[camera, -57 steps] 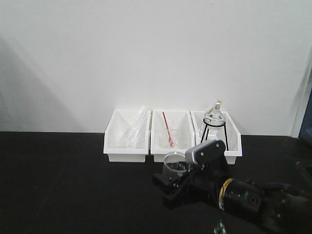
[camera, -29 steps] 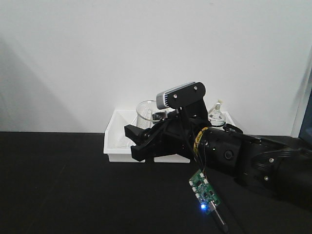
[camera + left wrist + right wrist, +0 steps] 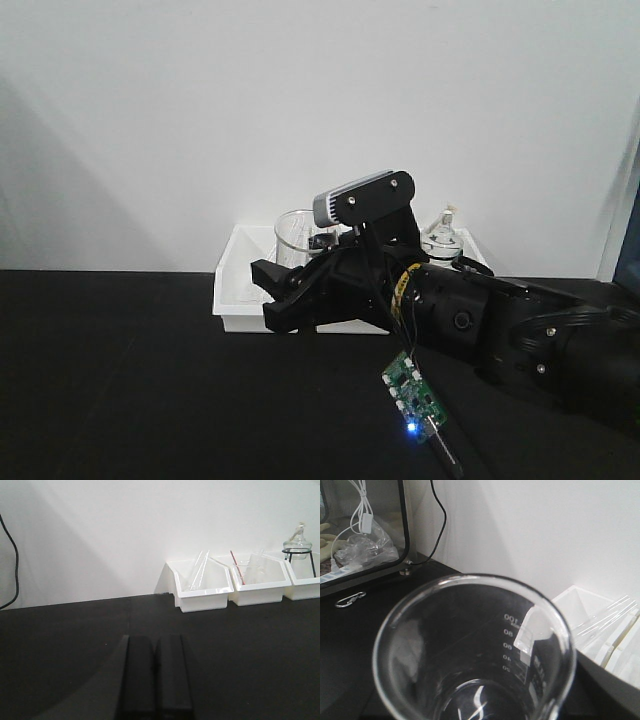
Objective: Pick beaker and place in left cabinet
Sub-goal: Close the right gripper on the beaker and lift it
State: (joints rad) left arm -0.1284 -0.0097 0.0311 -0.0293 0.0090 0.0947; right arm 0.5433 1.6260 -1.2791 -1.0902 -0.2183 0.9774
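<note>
Small clear glass beaker (image 3: 296, 234) with printed graduation marks sits upright in the right gripper (image 3: 283, 292), black fingers clamped on its lower part, held up off the black tabletop (image 3: 60, 645). Front view: beaker overlaps the left of three white plastic bins (image 3: 202, 587). Right wrist view: beaker mouth (image 3: 470, 650) fills the frame. Left gripper (image 3: 155, 642) low over the tabletop, fingers pressed together, nothing between them. Round glass flask on black tripod (image 3: 298, 542) stands in the rightmost bin.
</note>
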